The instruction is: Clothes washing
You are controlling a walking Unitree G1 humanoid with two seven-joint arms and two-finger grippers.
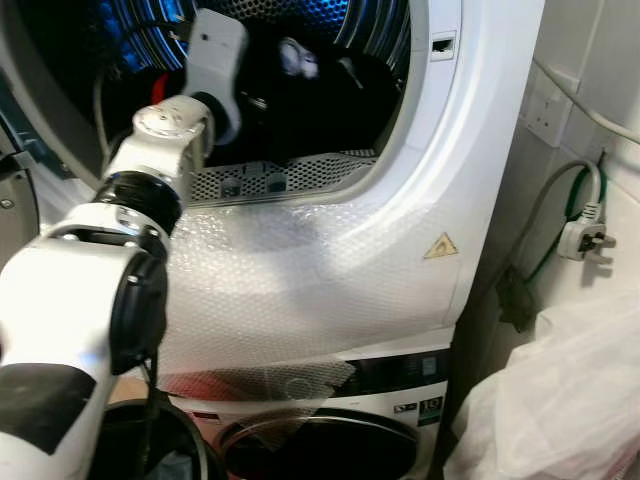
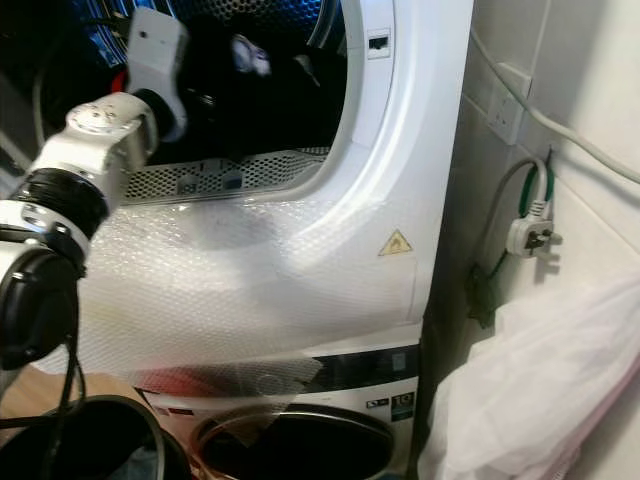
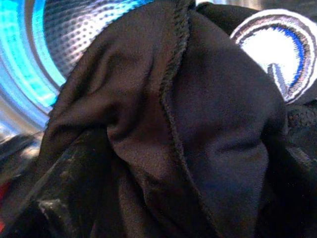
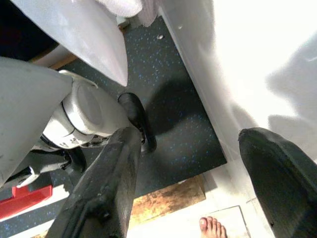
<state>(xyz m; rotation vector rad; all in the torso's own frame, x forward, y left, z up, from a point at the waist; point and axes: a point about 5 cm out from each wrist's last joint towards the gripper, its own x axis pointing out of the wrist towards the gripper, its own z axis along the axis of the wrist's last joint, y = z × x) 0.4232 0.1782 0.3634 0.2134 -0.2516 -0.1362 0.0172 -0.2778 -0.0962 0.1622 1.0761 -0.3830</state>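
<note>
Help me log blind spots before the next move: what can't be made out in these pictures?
- Left gripper's hold: in the left wrist view the black garment covers the fingers, so their state is unclear.
- Drum contents: too dark in the eye views to count items.
- Lower machine's panel: text too small, partly under bubble wrap.
- Person's foot: cut off by the right wrist view's edge, past the open right gripper.

Drum mouth (image 1: 300, 170) open; black garment (image 3: 198, 148) hides L fingertips.
</note>
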